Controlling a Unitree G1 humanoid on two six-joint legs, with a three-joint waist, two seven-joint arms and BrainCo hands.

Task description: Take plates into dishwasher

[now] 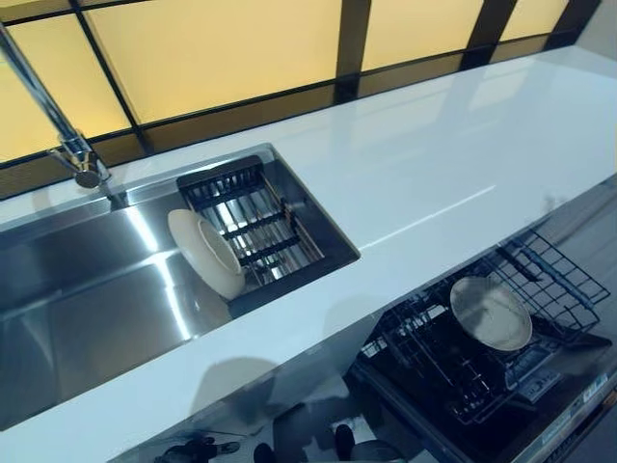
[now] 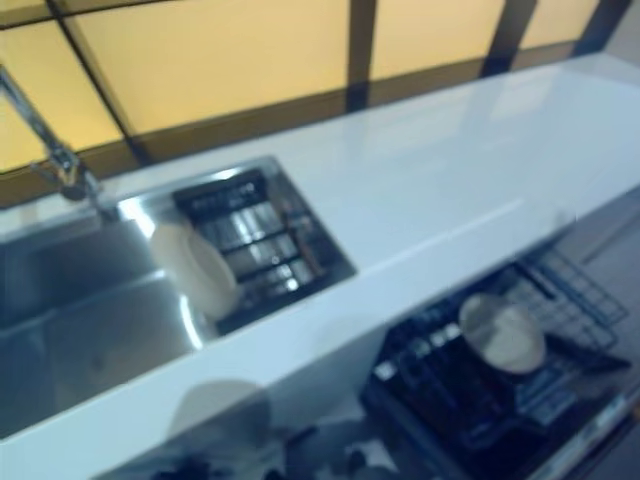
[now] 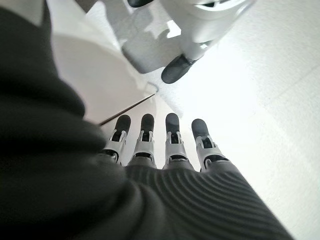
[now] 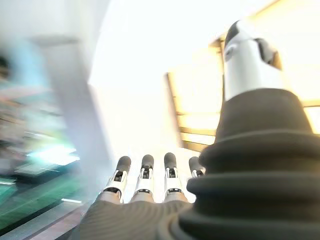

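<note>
Left hand and right hand both empty, fingers straight and relaxed.

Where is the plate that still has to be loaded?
In the left eye view the plate stands on edge in the sink, left of centre, leaning against the dark drying rack, below the faucet.

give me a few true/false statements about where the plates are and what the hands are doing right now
1. A round white plate leans on edge in the stainless steel sink. True.
2. The black wire dishwasher rack holds no plate. False: a second round white plate sits in it.
3. The left hand grips a plate. False: its fingers are straight and hold nothing.
4. The right hand is open and holds nothing. True.
5. A plate lies on the white countertop. False: no plate rests on it.
</note>
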